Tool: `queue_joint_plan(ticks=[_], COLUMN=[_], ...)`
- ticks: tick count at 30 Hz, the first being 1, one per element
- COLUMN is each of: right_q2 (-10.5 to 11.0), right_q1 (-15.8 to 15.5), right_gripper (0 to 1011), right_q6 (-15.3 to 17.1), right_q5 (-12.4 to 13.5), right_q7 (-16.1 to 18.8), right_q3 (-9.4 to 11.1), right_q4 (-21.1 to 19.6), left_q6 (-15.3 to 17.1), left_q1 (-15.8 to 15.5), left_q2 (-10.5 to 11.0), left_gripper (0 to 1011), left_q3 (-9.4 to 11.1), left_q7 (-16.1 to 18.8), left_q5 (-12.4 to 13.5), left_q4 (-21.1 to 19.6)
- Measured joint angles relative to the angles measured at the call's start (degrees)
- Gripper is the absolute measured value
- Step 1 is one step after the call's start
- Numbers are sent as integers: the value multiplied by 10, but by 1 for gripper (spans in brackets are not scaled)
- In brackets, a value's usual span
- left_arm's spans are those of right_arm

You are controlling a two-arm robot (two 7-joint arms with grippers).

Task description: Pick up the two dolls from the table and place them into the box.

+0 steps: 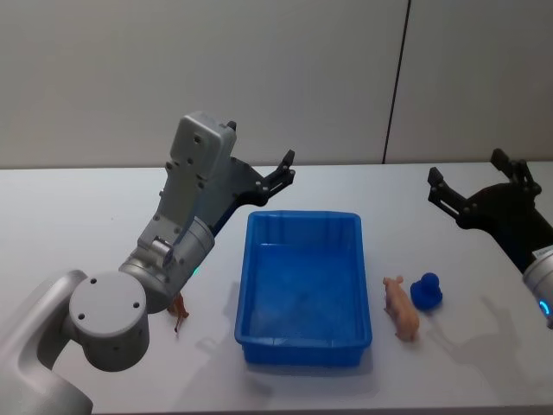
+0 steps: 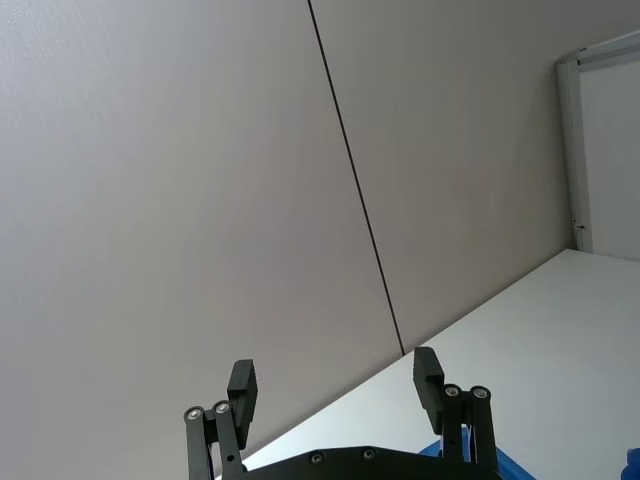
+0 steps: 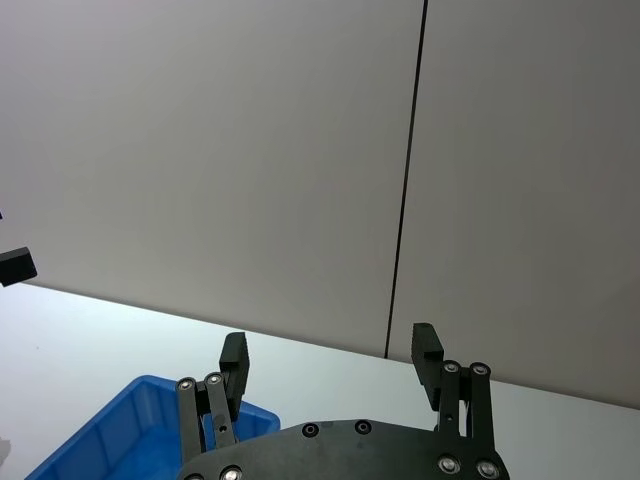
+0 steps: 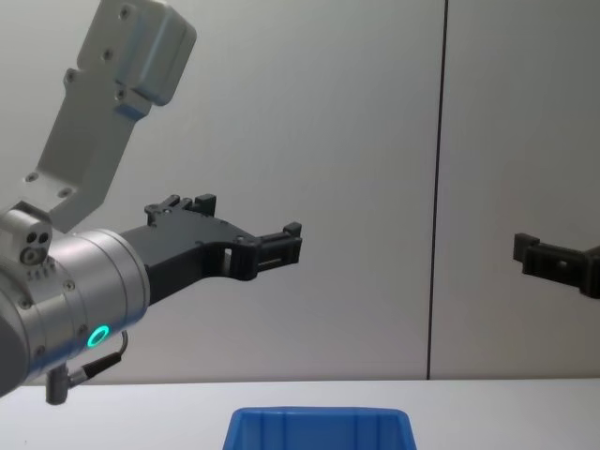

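Head view is showing the box [image 1: 245, 285], a bright blue thick-rimmed bin, sitting mid-table [image 1: 69, 216]. A pink pig doll [image 1: 402, 308] and a blue doll [image 1: 427, 291] are lying close together just right of it. A small brown figure [image 1: 179, 313] is standing to its left, partly hidden by the left arm. The left gripper [image 1: 283, 171] and right gripper [image 1: 467, 177] are hovering raised, fingers spread wide, gripping nothing.

- box [image 1: 244, 290]: bright blue rectangular bin, thick rim, upright, open side up, mid table [image 1: 78, 216].
- pink doll [image 1: 403, 308]: pig-shaped, lying on the table near the box's right wall, outside it.
- blue doll [image 1: 427, 291]: small, rounded, just right of the pink doll; contact unclear.
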Motion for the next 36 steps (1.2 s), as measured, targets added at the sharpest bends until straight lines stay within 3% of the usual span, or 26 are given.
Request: queue_joint_plan(ticks=[36], right_q2=[0], right_q1=[0], right_gripper=[1001], right_q6=[0], right_q5=[0], right_q7=[0], right_q3=[0], right_q4=[0], left_q6=[0], left_q1=[0], left_q2=[0], left_gripper=[1000], left_q3=[0], left_q7=[0], left_q5=[0], left_q4=[0])
